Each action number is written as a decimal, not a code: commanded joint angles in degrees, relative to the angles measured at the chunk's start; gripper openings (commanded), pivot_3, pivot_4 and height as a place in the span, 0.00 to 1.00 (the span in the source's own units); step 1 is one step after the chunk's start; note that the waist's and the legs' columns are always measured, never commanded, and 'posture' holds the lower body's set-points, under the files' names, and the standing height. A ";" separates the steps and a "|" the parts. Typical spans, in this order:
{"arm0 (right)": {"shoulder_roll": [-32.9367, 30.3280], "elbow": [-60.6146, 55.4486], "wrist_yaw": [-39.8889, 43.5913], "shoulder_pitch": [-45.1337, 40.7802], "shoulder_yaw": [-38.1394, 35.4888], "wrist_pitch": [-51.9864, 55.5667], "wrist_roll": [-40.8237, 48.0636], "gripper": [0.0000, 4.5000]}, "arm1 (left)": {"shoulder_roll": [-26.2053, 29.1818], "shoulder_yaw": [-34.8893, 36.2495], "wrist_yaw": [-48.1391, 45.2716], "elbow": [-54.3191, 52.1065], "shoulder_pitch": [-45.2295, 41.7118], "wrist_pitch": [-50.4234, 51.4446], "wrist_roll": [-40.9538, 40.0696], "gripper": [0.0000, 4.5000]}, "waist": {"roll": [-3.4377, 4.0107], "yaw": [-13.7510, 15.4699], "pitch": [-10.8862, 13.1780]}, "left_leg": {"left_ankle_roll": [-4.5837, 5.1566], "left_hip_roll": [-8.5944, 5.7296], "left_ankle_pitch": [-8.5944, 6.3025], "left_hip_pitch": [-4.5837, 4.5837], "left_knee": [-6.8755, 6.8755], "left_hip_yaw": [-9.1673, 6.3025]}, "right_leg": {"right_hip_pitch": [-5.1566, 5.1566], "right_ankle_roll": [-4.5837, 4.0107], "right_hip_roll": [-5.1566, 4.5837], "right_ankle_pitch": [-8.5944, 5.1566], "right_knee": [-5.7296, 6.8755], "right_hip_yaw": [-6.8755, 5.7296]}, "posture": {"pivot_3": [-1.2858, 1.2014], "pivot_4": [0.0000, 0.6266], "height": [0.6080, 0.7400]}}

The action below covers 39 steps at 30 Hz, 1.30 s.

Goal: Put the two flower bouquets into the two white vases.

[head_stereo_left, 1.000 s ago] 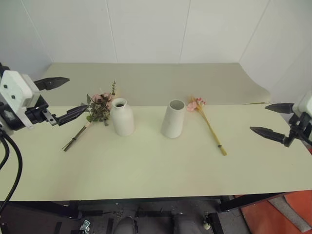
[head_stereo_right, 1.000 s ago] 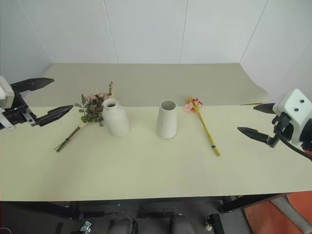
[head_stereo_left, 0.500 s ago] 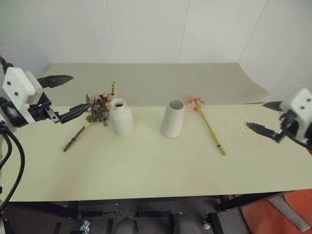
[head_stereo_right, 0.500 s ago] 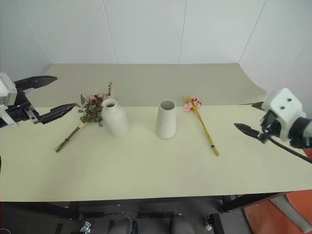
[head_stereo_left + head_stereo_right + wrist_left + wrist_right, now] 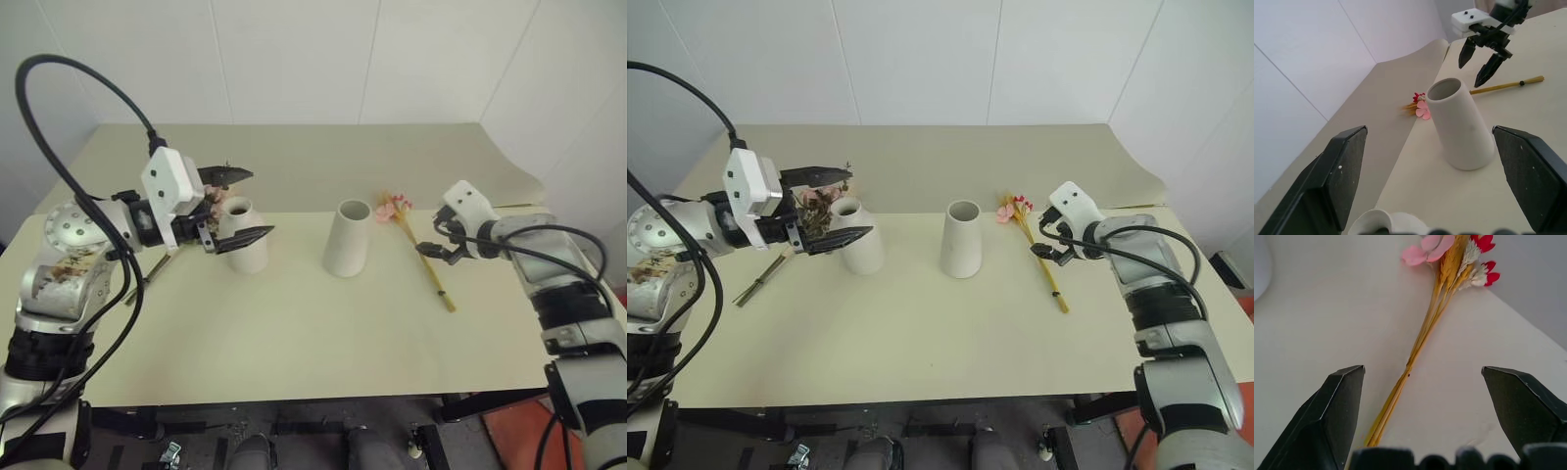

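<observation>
Lying flat, yellow sprig (image 5: 423, 252), blossoms toward the wall

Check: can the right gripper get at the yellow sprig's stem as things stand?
Probably yes. The right gripper hangs open right over the yellow sprig, whose stem lies bare on the table between the fingers, apart from the cone vase.

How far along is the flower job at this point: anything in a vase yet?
Nothing is done: both bouquets lie on the table. The right claw, open, is poised over the yellow sprig. The left claw, open, is by the bottle vase, beside the rose bunch. Both the grasps and the placements, including the cone vase, remain.
</observation>
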 commanded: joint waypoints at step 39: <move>18.95 -21.06 -23.71 -3.93 -32.73 -21.45 24.94 0.01 | 4.38 7.87 -0.99 -1.21 5.19 0.04 0.82 1.00 | 0.06 -0.29 0.02 | 0.00 0.08 0.00 0.01 -0.16 -0.09 | 0.01 0.00 0.02 0.00 0.11 -0.08 | 0.52 0.24 1.00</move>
